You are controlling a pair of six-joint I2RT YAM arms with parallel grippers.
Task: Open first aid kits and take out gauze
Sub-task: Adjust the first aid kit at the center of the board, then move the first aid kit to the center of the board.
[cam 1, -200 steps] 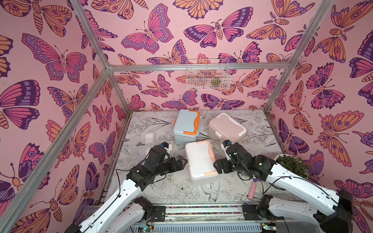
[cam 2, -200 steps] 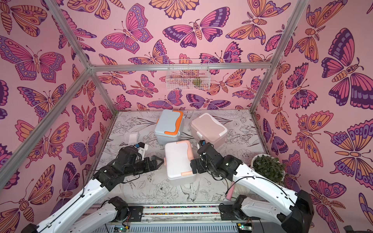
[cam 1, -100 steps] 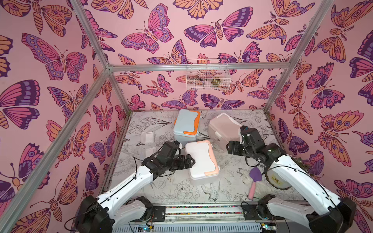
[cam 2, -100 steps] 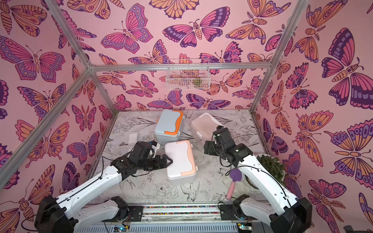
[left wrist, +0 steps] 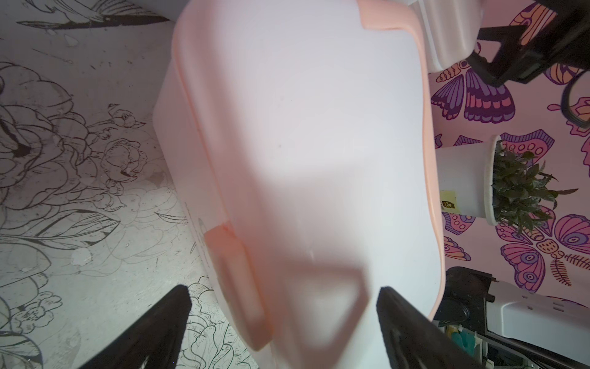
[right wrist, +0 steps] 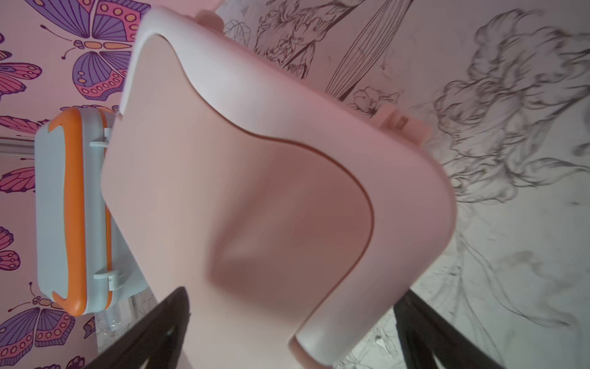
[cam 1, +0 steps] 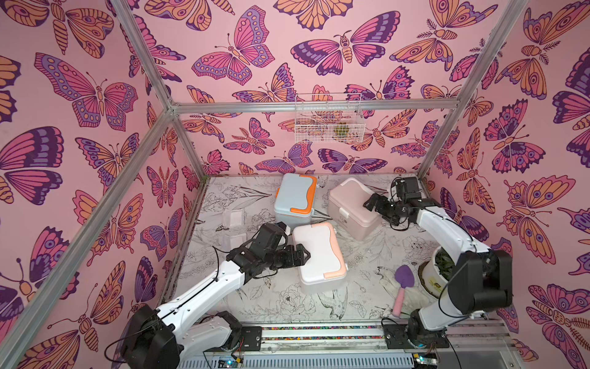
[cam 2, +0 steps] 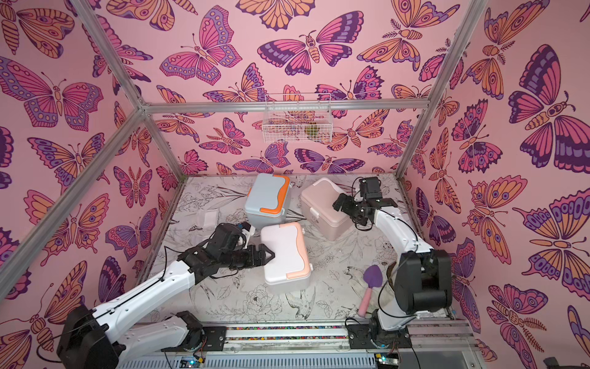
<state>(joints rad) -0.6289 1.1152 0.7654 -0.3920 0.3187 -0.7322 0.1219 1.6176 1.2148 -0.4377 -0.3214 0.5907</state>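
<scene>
At the far left of the surface (cam 1: 367, 255), two clear gauze packets (cam 1: 236, 218) lie flat, well apart from the kits. I take these as gauze already taken out, though from which kit cannot be told. Next comes the left end effector (cam 1: 303, 255), its fingers apart at the left edge of the white kit with peach trim (cam 1: 319, 252). In the left wrist view that kit's lid looks shut, its peach latch (left wrist: 236, 287) down. Just behind it stands the light blue kit with orange trim (cam 1: 295, 198), also closed. To the right, the dusty pink kit (cam 1: 351, 207) looks shut too, and the right end effector (cam 1: 372, 204) is spread wide at its right edge, gripping nothing. By my judgement, the opening and emptying of these kits remains to be done.
</scene>
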